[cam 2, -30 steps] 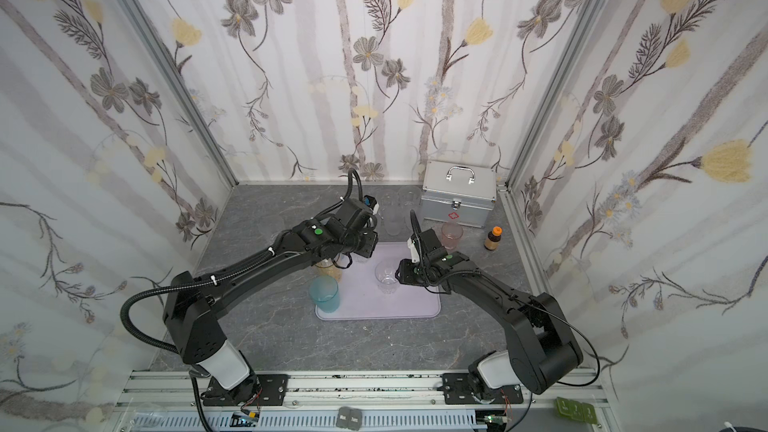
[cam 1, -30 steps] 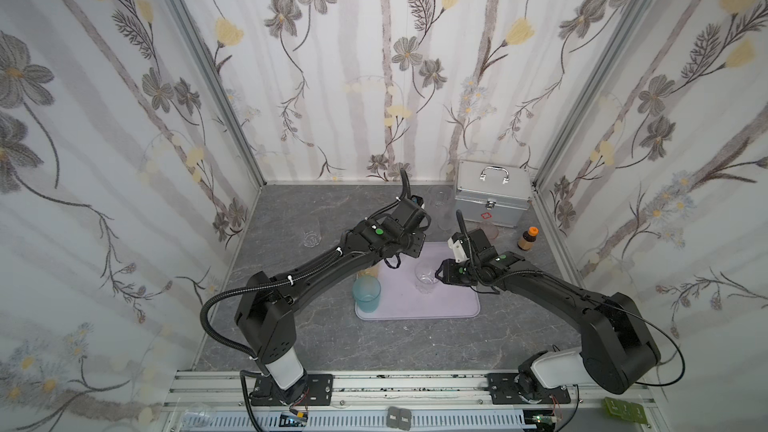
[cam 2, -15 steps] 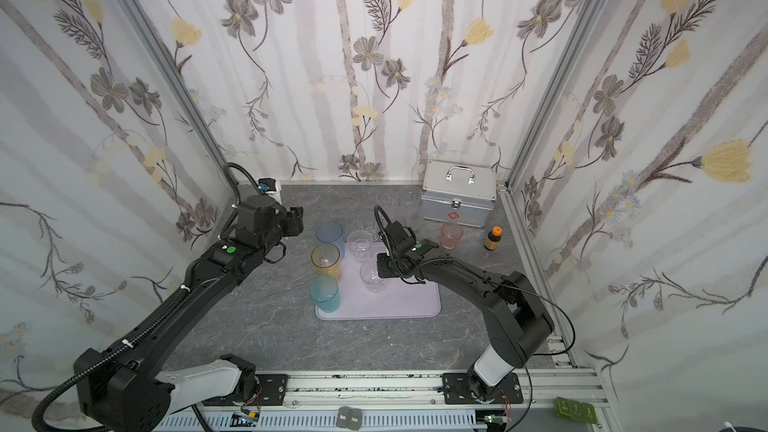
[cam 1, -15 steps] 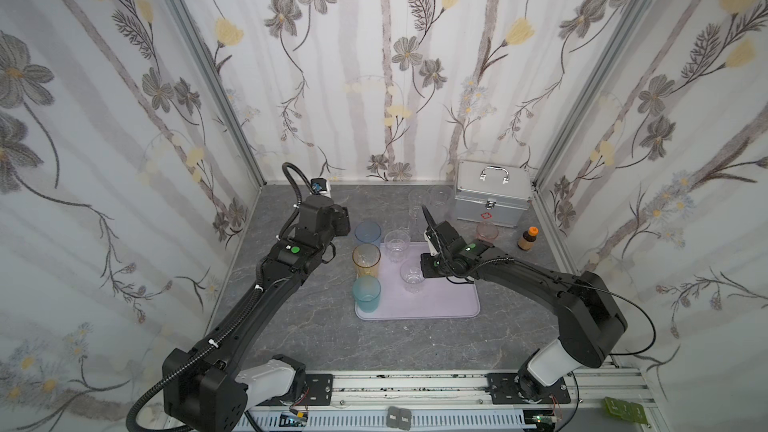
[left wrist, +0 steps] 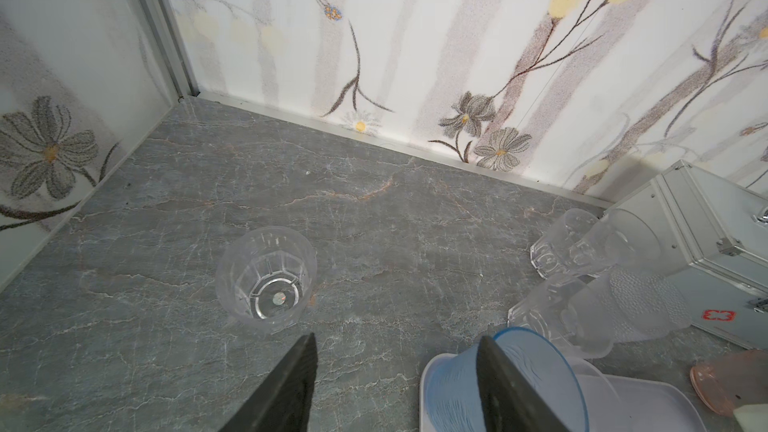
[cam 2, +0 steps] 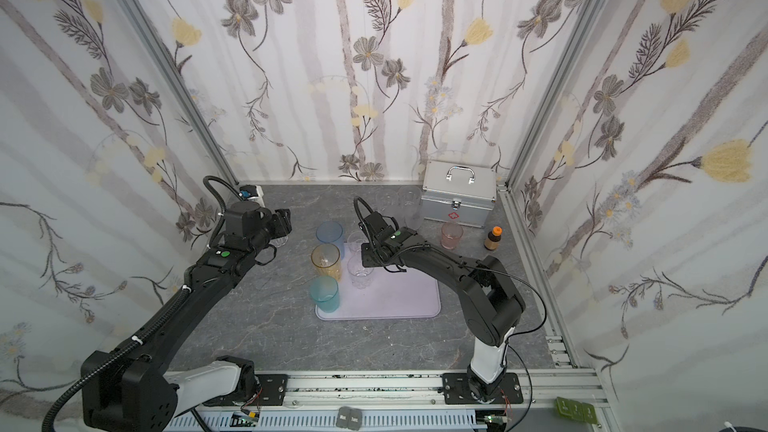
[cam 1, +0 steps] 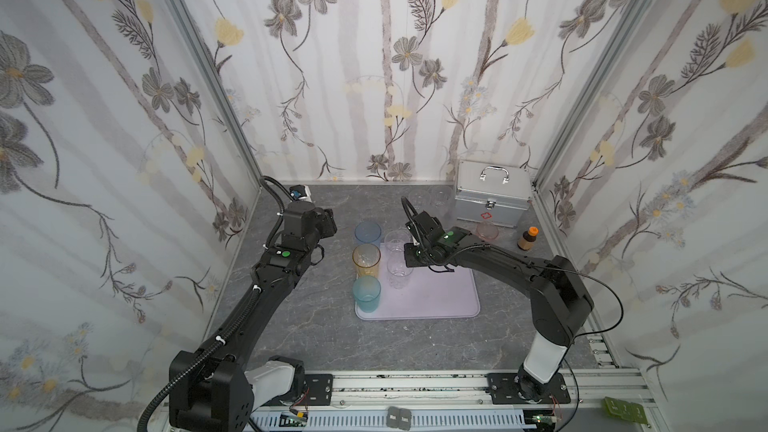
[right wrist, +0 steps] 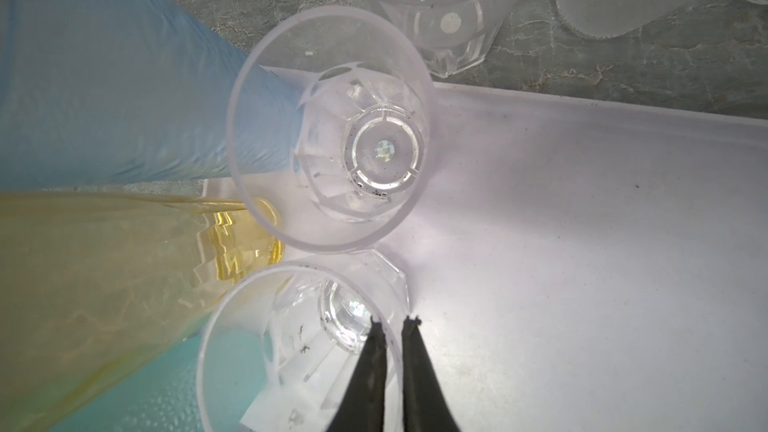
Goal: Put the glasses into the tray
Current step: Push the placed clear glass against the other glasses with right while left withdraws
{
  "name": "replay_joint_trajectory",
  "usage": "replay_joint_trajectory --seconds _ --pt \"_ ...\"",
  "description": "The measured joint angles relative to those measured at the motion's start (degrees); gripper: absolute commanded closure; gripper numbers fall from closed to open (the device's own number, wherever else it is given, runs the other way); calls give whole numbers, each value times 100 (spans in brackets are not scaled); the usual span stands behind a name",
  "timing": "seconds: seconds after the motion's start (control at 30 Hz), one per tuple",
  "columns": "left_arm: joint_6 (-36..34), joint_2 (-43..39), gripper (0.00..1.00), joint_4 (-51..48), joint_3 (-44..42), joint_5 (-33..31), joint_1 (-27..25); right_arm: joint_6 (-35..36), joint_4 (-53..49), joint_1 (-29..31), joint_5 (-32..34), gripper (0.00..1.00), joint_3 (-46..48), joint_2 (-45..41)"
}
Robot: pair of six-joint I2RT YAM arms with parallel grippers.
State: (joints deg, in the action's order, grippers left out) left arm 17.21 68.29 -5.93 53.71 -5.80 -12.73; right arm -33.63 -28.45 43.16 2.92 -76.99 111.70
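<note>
**Right claw pinched on a tumbler rim at the tray; left claw spread over bare table**

We see the right claw (right wrist: 393,324) drawn almost together. One finger is inside and one outside the thin wall of a short clear tumbler (right wrist: 291,347), so the rim is pinched between them. That glass is upright within the outline of the tray (cam 1: 436,292).

Just beyond the claw is a second clear tumbler (right wrist: 332,135), equally faceted, rim beside rim. On the side away from the claw's own arm, a blue tumbler (cam 1: 368,233), an amber tumbler (cam 1: 366,260) and a teal tumbler (cam 1: 367,293) line the tray's edge. Toward the arm the tray lies bare. It is smooth pale lilac plastic with rounded corners and a low rim.

The left claw (left wrist: 397,338) is spread wide and holds nothing. It hangs above the table (cam 1: 316,326), a grey surface veined like stone. A lone clear tumbler (left wrist: 266,280) stands just ahead of it, apart from the fingers, with free table around it.

Farther out from the right claw, frosted tumblers (left wrist: 640,305) and a pink tumbler (cam 1: 487,231) stand near a ribbed silver case (cam 1: 492,205). A brown bottle (cam 1: 528,238) is beside them. Floral walls (cam 1: 374,76) close three sides.
</note>
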Motion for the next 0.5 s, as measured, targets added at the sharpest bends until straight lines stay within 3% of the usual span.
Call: replay_joint_trajectory --seconds 0.17,0.33,0.5 --pt "81 31 37 26 -11 90 81 -87 37 -11 39 81 -11 0" --pt "170 103 36 52 -48 164 92 -149 81 -9 -20 61 168 -166" --pt "214 149 36 59 -63 243 107 -219 136 -2 -289 57 487 -380"
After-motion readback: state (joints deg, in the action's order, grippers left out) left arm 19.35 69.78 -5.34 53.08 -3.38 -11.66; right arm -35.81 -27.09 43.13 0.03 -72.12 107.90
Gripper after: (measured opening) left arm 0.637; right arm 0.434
